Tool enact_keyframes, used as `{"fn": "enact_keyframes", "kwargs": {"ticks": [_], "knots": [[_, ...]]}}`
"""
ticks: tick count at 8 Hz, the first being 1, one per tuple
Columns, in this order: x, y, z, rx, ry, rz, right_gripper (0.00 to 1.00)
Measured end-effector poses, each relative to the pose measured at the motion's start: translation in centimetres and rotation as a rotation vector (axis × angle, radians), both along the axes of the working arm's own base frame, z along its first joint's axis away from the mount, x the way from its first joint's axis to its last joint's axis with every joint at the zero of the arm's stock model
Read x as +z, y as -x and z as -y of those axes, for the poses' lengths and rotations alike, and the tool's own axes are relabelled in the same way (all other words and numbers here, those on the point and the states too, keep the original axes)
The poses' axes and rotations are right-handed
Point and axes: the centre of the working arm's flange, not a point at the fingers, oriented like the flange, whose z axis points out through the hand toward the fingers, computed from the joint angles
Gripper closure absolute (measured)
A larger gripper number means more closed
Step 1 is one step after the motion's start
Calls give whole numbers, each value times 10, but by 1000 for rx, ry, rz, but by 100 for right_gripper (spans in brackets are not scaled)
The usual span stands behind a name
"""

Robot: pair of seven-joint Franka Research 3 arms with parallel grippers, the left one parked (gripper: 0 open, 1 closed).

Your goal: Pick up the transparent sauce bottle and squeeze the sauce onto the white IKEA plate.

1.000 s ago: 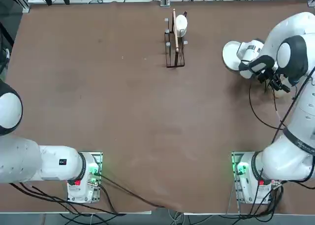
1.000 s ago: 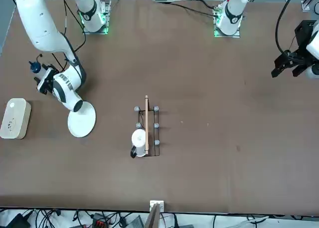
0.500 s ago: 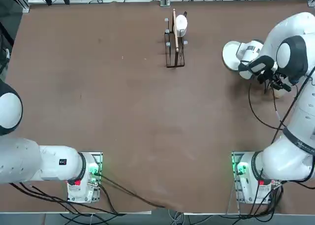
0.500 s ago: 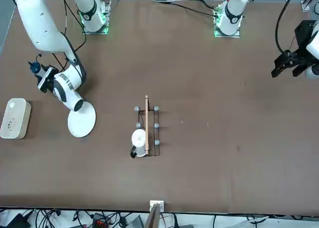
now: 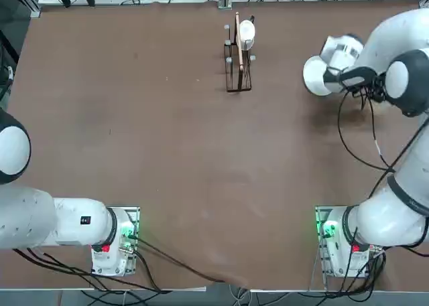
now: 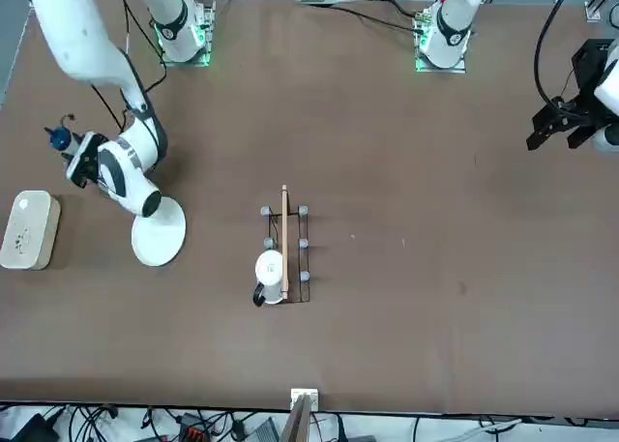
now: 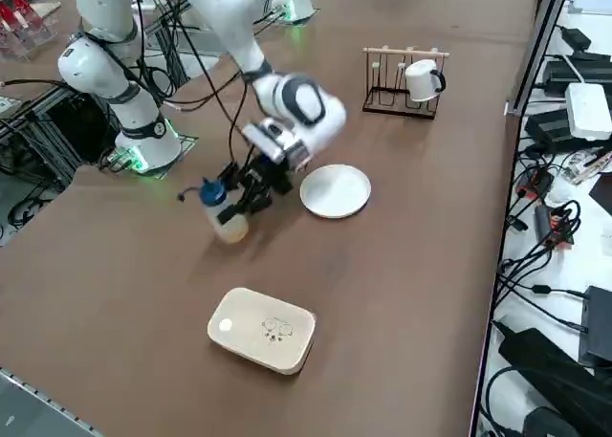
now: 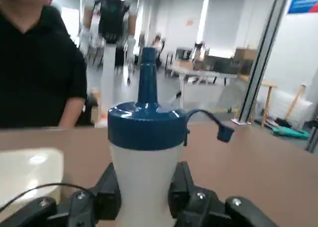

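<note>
Bottle, transparent sauce, one, with one blue cap and one small tethered stopper; pale tan contents show through its wall. It is located over the right-hand part of the desk, away from the middle. Its base is clear of the surface. Right end effector, one, closed about the bottle, with one finger against each side of the body.

White IKEA plate, one, round, lying flat near the bottle, on the side toward the desk's far edge from the arm bases. Its visible upper face is bare and white.

Cream container, one, rounded-square, lying nearer the desk's right edge than the plate; two small round faces are drawn on its top.

Wire rack, one, with one wooden bar, standing near the middle of the far edge. White mug, one, dark-handled, at the rack.

Person, one at close range, in a black short-sleeved shirt, beyond the container in the right wrist view.
</note>
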Motion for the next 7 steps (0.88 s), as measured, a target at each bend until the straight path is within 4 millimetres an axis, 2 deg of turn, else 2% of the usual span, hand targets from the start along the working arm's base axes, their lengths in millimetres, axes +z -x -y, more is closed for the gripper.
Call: {"fn": "enact_keyframes", "kwargs": {"ticks": [2,3,4,5,7], "knots": [[87,-27,-50,43,-264,-20,54],[118,-40,-72,73,-394,-29,56],[134,-51,-93,106,-511,-51,56],[139,-61,-113,136,-630,-89,56],[133,-82,-147,214,-846,-165,56]]}}
